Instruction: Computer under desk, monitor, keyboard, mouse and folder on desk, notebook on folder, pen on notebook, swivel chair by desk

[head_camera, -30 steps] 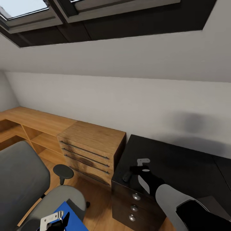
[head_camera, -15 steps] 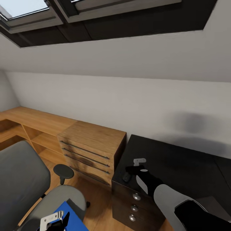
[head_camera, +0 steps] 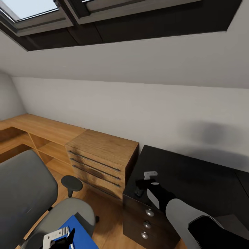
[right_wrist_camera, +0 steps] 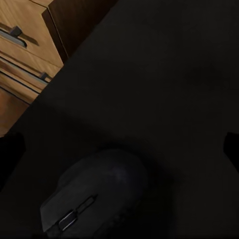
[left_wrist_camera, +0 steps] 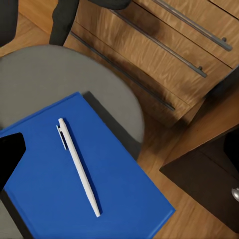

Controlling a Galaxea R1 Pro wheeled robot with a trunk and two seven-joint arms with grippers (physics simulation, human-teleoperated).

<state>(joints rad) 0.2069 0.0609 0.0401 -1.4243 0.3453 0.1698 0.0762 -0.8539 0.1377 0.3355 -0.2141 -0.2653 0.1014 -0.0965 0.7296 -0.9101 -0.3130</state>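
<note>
1. One black desk (head_camera: 193, 176) shows in the head view, beside one wooden drawer unit (head_camera: 100, 157). One swivel chair (head_camera: 31, 197) stands by that unit, well apart from the desk, so positioning it is not yet done. One blue folder (head_camera: 81, 235) lies on the chair seat, so it is not yet moved. The right gripper (head_camera: 143, 183) hangs just over the desk's near corner with one dark mouse (head_camera: 138, 191) under it; the left gripper (head_camera: 58, 237) hovers over the folder. From this view I cannot tell how wide either set of jaws stands.

2. One folder (left_wrist_camera: 79, 184) shows in the left wrist view, flat on the grey seat (left_wrist_camera: 55, 74), with one whitish pen (left_wrist_camera: 78, 166) lying on top of it. A dark fingertip (left_wrist_camera: 10, 154) sits over the folder's edge. The jaws look parted and hold nothing, though only one finger is clear.

3. One mouse (right_wrist_camera: 94, 199) shows in the right wrist view, resting on the desk top (right_wrist_camera: 164, 74). The fingers (right_wrist_camera: 10, 149) stand wide to either side, well clear of it, so the jaws are open and empty; I judge the mouse not yet placed.

4. Left to do, as I judge it: mouse next to the keyboard, folder to the desk next to the mouse, notebook on the folder, pen on the notebook, chair beside the desk. Monitor, keyboard, computer and notebook cannot be checked here.
</note>
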